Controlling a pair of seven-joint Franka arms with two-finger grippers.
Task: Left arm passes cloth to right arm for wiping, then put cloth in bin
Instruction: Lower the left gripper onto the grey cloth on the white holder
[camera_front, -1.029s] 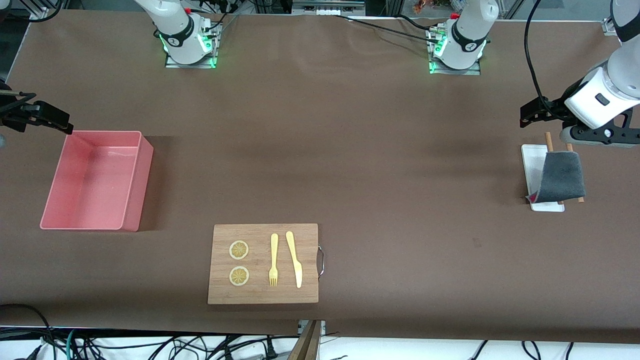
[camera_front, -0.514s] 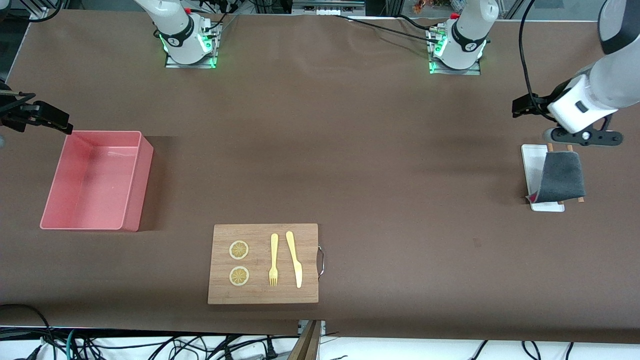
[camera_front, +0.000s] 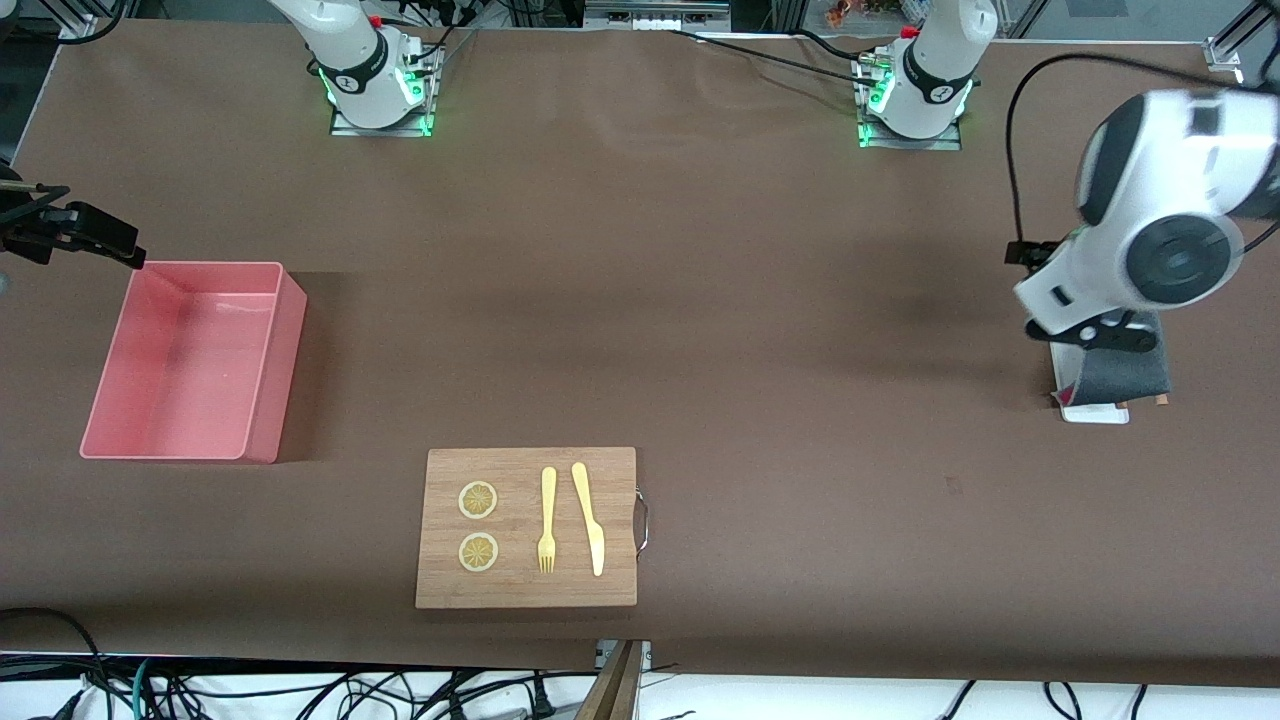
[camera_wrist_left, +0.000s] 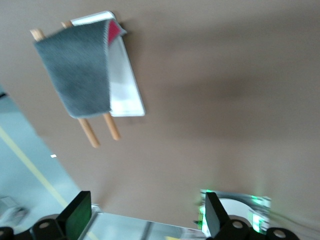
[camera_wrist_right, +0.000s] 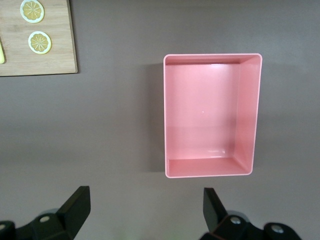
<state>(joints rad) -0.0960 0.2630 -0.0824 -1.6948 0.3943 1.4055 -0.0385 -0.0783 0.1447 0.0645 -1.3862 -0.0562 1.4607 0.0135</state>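
Observation:
The dark grey cloth (camera_front: 1125, 380) is draped over two wooden sticks and a small white tray (camera_front: 1095, 413) at the left arm's end of the table, with a pinkish-red corner showing. In the left wrist view the cloth (camera_wrist_left: 75, 70) lies apart from my open, empty left gripper (camera_wrist_left: 145, 220). In the front view the left gripper (camera_front: 1095, 338) hangs over the cloth and hides part of it. The pink bin (camera_front: 270, 360) stands empty at the right arm's end. My right gripper (camera_front: 95, 232) waits beside the bin, open and empty (camera_wrist_right: 145, 210), with the bin (camera_wrist_right: 250, 115) in its view.
A wooden board (camera_front: 527, 590) with two lemon slices (camera_front: 478, 500), a yellow fork (camera_front: 547, 520) and a yellow knife (camera_front: 590, 520) lies near the front edge. The two sticks (camera_wrist_left: 90, 132) stick out from under the cloth. The arm bases stand at the back.
The left arm has swung over the cloth and tray, its wrist turned, and now covers part of the cloth. The right arm, cloth and bin have not moved.

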